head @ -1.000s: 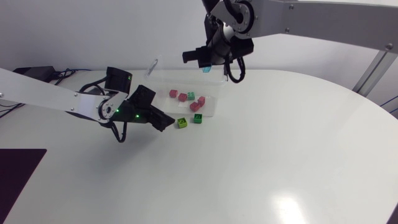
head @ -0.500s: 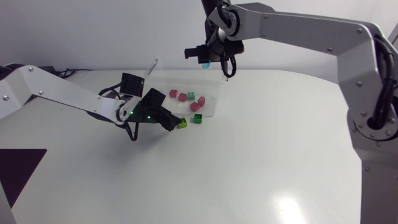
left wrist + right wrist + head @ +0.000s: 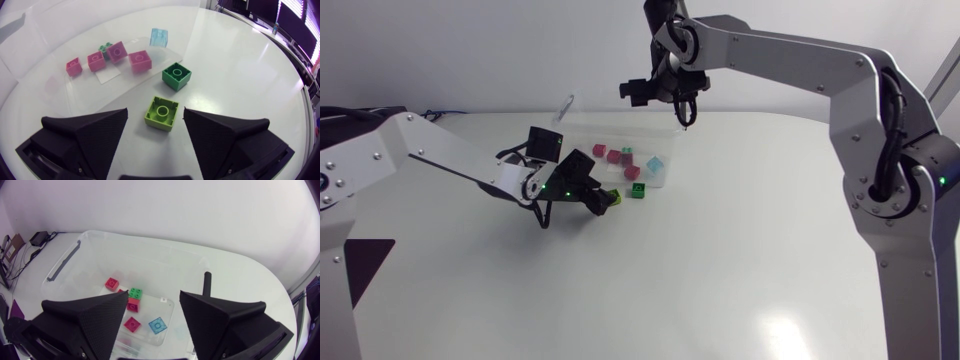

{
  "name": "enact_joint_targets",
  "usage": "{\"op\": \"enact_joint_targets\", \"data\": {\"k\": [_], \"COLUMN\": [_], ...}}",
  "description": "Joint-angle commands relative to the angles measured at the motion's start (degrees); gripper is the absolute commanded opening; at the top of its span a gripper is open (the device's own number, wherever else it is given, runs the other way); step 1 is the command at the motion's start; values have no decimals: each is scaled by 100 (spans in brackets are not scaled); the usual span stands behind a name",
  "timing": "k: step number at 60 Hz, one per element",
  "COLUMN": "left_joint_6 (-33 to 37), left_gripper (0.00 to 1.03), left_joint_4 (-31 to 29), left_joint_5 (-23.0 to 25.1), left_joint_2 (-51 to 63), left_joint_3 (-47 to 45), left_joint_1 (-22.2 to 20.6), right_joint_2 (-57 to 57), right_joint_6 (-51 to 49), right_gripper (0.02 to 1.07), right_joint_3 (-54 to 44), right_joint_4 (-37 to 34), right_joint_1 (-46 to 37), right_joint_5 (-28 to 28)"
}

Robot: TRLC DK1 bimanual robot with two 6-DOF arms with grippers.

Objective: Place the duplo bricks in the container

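The lime brick (image 3: 162, 112) is sitting on the table (image 3: 770, 250), just outside the near wall of the clear container (image 3: 165, 265). A dark green brick (image 3: 176, 76) is lying just beside it, also outside. The container is standing toward the table's far edge, holding several pink bricks (image 3: 139, 61), a small green brick (image 3: 134, 293) and a pale blue brick (image 3: 656, 164).

The left end effector (image 3: 155, 117) is straddling the lime brick with its fingers spread wide, one on each side and neither touching it. The right end effector (image 3: 153, 300) is hanging released and empty above the container.

To my eye the grasp is the step in hand. The brick is lying slightly turned against the fingers, so squaring up to its flat sides before closing should stop it twisting out. The lift should clear the container wall and avoid nudging the dark green brick.

From above, the left end effector is covering part of the lime brick. I cannot tell whether the fingertips are touching the table, and the container's clear walls are hard to trace.
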Motion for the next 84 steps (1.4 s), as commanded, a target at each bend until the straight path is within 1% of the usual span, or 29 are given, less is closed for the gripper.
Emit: {"op": "enact_joint_targets", "data": {"k": [1, 4, 8, 10, 18, 23, 33, 35, 36, 40, 42, 43, 44, 55, 67, 75, 84], "left_joint_6": [210, 246, 281, 298, 325, 342, 360, 377, 377, 377, 377, 377, 377, 369, 333, 246, 149], "left_gripper": [78, 78, 78, 78, 78, 78, 76, 70, 62, 40, 25, 21, 20, 19, 19, 19, 19], "left_joint_4": [73, 73, 82, 82, 108, 117, 143, 143, 143, 125, 117, 117, 117, -59, -138, -147, -252], "left_joint_5": [-33, -68, -68, -68, -68, -68, -68, -77, -77, -77, -77, -77, -77, -121, -112, -112, -24], "left_joint_2": [219, 272, 333, 369, 430, 492, 509, 509, 518, 544, 553, 553, 553, 465, -185, -862, -1653], "left_joint_3": [157, 166, 192, 201, 263, 315, 342, 333, 324, 333, 333, 324, 324, 263, -177, -546, -853], "left_joint_1": [-65, -74, -82, -82, -118, -188, -293, -329, -337, -381, -390, -390, -390, -416, -329, -144, 128], "right_joint_2": [-306, -482, -772, -1027, -1686, -2152, -2723, -2811, -2847, -2917, -2934, -2934, -2934, -2556, -1871, -1502, -1054], "right_joint_6": [-43, -61, -114, -149, -175, -254, -368, -377, -395, -439, -448, -465, -474, -509, -386, -237, -78], "right_gripper": [94, 94, 97, 98, 98, 98, 98, 98, 98, 98, 98, 98, 98, 98, 98, 98, 98], "right_joint_3": [-344, -573, -1012, -1408, -2489, -3306, -4466, -4668, -4765, -5090, -5231, -5284, -5345, -5600, -5301, -4958, -4352], "right_joint_4": [-56, -21, 102, 251, 647, 1060, 1605, 1675, 1719, 1860, 1939, 1965, 2000, 2326, 2440, 2343, 1983], "right_joint_1": [40, 57, 92, 128, 224, 295, 374, 374, 383, 391, 383, 383, 391, 462, 550, 717, 875], "right_joint_5": [-28, -89, -133, -151, -177, -177, -177, -177, -177, -177, -177, -177, -177, -168, -168, -98, -28]}}
